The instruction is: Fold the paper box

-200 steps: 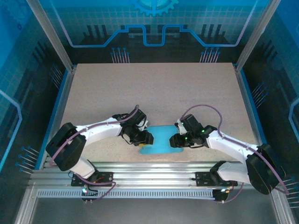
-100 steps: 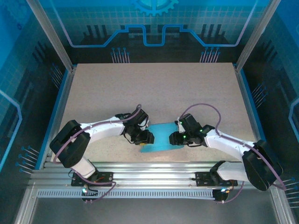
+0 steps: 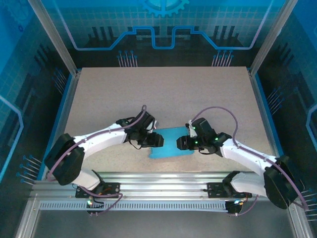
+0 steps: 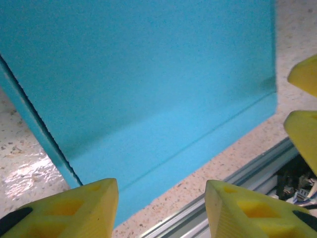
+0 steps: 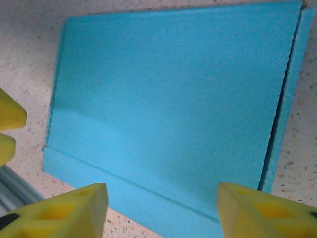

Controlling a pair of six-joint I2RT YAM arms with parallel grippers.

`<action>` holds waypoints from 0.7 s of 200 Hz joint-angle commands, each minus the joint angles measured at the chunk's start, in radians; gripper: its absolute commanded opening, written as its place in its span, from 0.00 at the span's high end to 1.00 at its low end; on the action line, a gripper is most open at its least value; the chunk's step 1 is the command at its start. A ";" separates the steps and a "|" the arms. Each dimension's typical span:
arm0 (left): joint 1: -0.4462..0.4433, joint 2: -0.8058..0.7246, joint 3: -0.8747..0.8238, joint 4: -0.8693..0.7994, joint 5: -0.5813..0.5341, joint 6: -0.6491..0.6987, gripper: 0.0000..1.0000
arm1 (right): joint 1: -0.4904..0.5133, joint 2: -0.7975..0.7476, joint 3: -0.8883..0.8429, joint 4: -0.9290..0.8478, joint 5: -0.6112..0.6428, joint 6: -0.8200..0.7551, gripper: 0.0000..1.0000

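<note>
Bright-blue flat cardboard paper box (image 3: pixel 171 143) loose on speckled counter (image 3: pixel 163 94); left gripper (image 3: pixel 157 141) and right gripper (image 3: pixel 182 144) flank it, both open, gripping nothing; risk: a one-sided push likely skids it.

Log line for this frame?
box: flat on table, blue side up | left gripper: open, at left edge | right gripper: open, at right edge
</note>
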 commanded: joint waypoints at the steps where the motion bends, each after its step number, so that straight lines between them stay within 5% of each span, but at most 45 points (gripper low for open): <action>1: 0.006 -0.038 -0.034 -0.067 -0.028 0.029 0.47 | -0.036 -0.035 0.011 -0.080 -0.044 -0.043 0.29; 32: 0.012 -0.030 -0.064 -0.082 -0.056 0.023 0.42 | -0.079 -0.039 0.006 -0.129 -0.093 -0.075 0.00; 140: 0.012 0.088 -0.049 -0.004 -0.014 0.003 0.34 | -0.103 0.100 0.002 -0.019 -0.191 -0.105 0.00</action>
